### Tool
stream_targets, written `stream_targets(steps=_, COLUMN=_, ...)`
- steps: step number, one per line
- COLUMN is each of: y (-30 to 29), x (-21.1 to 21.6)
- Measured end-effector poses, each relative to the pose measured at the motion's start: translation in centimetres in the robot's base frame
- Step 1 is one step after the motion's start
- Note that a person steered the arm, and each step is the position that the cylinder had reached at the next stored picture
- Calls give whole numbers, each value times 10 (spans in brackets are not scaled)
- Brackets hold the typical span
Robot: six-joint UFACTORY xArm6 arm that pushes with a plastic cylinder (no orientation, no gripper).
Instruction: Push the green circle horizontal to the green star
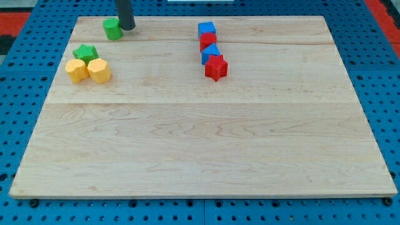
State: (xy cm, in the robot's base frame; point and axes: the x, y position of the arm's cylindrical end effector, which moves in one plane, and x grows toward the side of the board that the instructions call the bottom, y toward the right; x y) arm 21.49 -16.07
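My tip (127, 28) against the green circle's (112, 29) right side, rod's top cut off, no hand.

Wood board (206, 144) w/ 8 blocks, top area.

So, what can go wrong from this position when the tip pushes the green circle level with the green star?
1. My tip is at the right side of the green circle, so a push may send it left, toward the board's edge, not down.
2. The green star touches two yellow blocks; a circle arriving too close could knock the star out of place.
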Motion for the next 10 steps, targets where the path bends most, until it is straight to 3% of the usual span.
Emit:
stream_targets(steps=2, y=-36, x=-23)
stream_targets(steps=5, y=-60, x=33)
stream_targets(steps=6, y=-58, x=25)
stream_targets(steps=7, y=-58, x=-11)
stream_targets(steps=8, y=-45, x=-12)
stream_targets(steps=10, y=-40, x=49)
